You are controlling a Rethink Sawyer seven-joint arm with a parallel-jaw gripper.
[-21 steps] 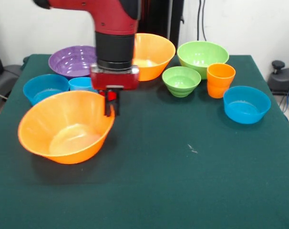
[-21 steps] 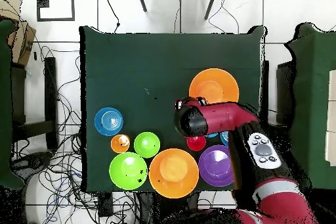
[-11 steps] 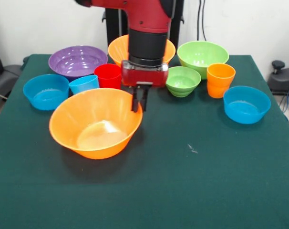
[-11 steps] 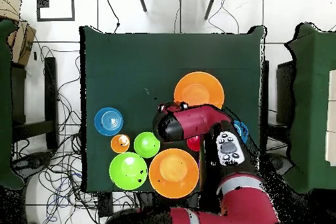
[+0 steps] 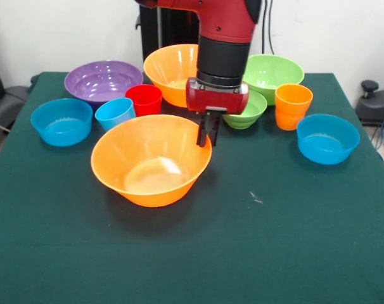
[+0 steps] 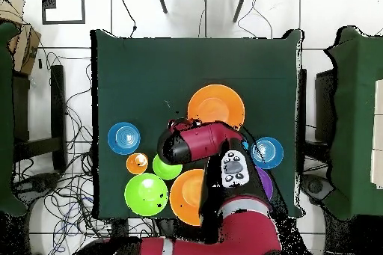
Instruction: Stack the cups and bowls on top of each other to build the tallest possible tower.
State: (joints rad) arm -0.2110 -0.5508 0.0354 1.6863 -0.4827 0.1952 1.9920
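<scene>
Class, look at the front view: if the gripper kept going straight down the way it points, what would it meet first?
The gripper points down and is shut on the large orange bowl at its rim; going further would likely press the bowl onto the green tablecloth.

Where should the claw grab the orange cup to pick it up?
Probably by its rim, coming straight down from above. The orange cup stands upright with its mouth open upward, so one finger can slip inside. The small green bowl and blue bowl crowd its sides.
</scene>
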